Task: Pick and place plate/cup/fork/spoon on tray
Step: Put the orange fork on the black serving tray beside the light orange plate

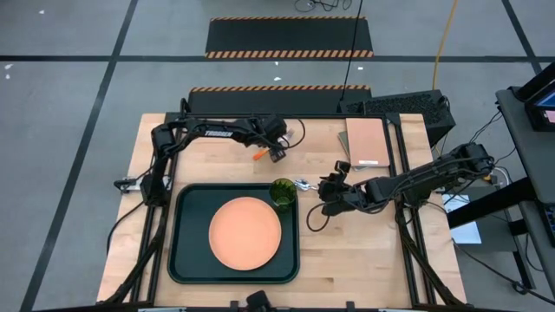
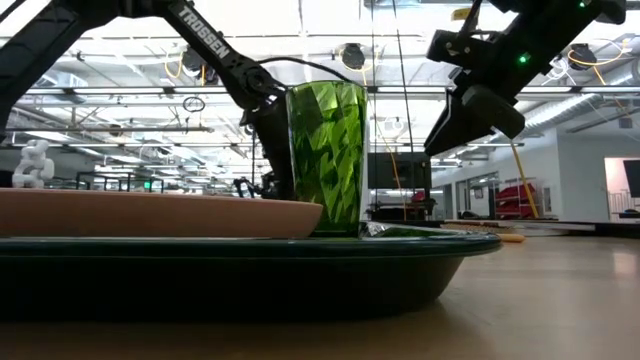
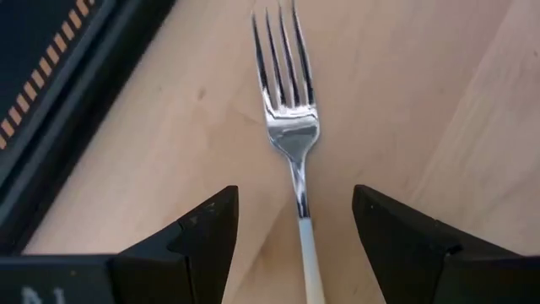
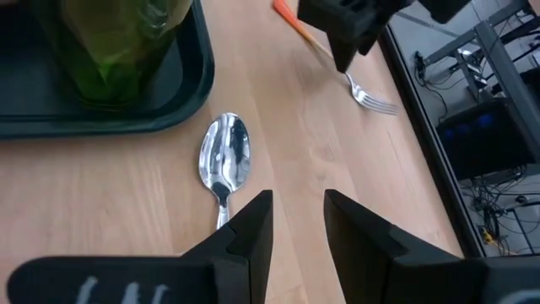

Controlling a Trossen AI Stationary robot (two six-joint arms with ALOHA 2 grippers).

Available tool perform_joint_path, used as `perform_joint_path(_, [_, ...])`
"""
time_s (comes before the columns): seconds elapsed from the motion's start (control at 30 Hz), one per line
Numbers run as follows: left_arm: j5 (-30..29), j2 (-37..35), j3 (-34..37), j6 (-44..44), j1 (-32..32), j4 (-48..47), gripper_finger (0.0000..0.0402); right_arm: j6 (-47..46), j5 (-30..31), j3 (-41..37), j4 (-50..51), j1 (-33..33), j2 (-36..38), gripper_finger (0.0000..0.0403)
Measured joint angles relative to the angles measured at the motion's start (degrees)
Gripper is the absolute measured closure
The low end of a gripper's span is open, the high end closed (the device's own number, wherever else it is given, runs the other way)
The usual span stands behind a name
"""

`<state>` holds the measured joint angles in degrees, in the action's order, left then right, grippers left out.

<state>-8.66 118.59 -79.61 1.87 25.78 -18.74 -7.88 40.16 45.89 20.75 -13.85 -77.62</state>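
Your left hand [image 3: 295,228] stands part open over the fork [image 3: 288,110], fingers either side of its neck, holding nothing. The fork lies flat on the worktop [image 1: 373,251] beyond the tray's [image 1: 186,260] far edge. It looks light, stiff and slick, so take it across the thin neck or the handle, pinching squarely, or it may skid. Your right hand [image 4: 297,219], part open and empty, hovers over the spoon [image 4: 224,165], just beside the tray's corner near the cup [image 1: 282,193]. The plate [image 1: 245,233] sits on the tray.
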Motion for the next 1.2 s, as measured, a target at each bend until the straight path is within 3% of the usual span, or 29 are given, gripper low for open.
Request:
perform_joint_path(0.43, [3.1, 2.9, -0.1, 0.4, 0.7, 1.8, 0.0176, 0.6, 0.0, 0.0, -0.4, 0.0, 0.0, 0.03])
perform_joint_path(0.9, [-0.9, 3.1, -0.1, -0.9, 1.1, 1.7, 0.0316, 1.1, 0.1, 0.0, -0.4, 0.0, 0.0, 0.03])
perform_joint_path(1.2, [-4.3, 3.2, -0.1, -2.0, 1.1, -0.9, 0.0368, 1.5, 0.2, 0.0, -0.4, 0.0, 0.0, 0.03])
